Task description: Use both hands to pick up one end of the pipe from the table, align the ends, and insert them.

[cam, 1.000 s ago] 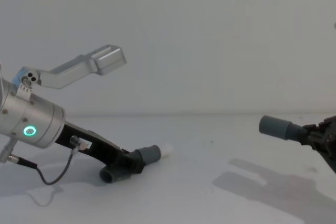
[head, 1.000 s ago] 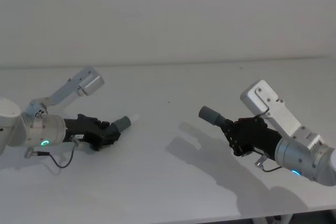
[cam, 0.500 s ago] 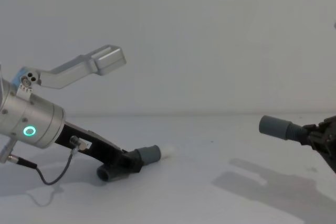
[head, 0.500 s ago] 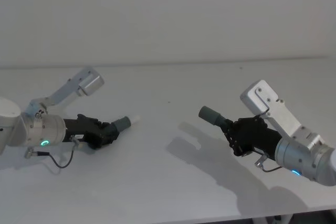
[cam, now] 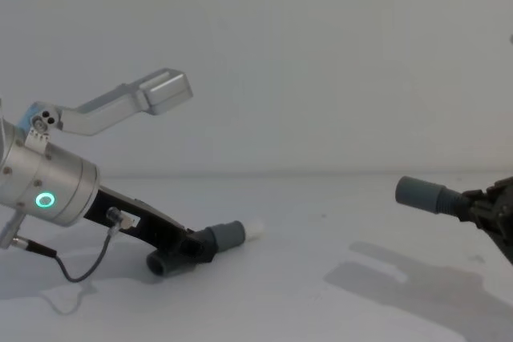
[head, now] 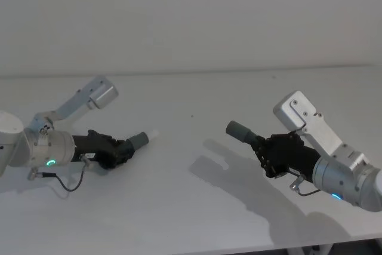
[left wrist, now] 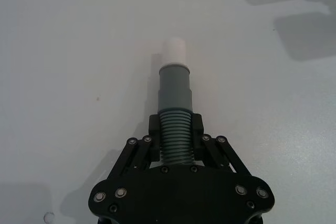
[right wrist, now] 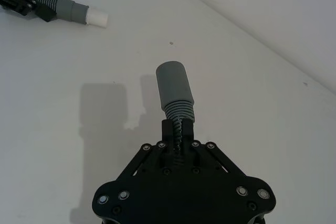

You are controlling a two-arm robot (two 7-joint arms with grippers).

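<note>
Grey white-tipped hose [left wrist: 175, 90] sits clamped between the fingers [left wrist: 154, 128] of the left gripper [head: 123, 150], low by the counter [head: 191, 207]. Fingers of the right gripper [head: 262, 146] pinch a second hose [right wrist: 176, 90], raised.

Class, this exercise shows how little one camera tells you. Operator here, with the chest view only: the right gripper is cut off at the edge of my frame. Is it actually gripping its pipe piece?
Observer: Yes. In the right wrist view, the right gripper is shut on the right hose, just behind the plain grey cuff.
Operator: Do the two ends face each other?
Observer: No. In the head view, the white tip and that cuff both angle forward, forming a V with a wide gap between them.
Operator: And the left grip?
Observer: The left gripper clamps the left hose right behind the left cuff, and the hose sits centred.
</note>
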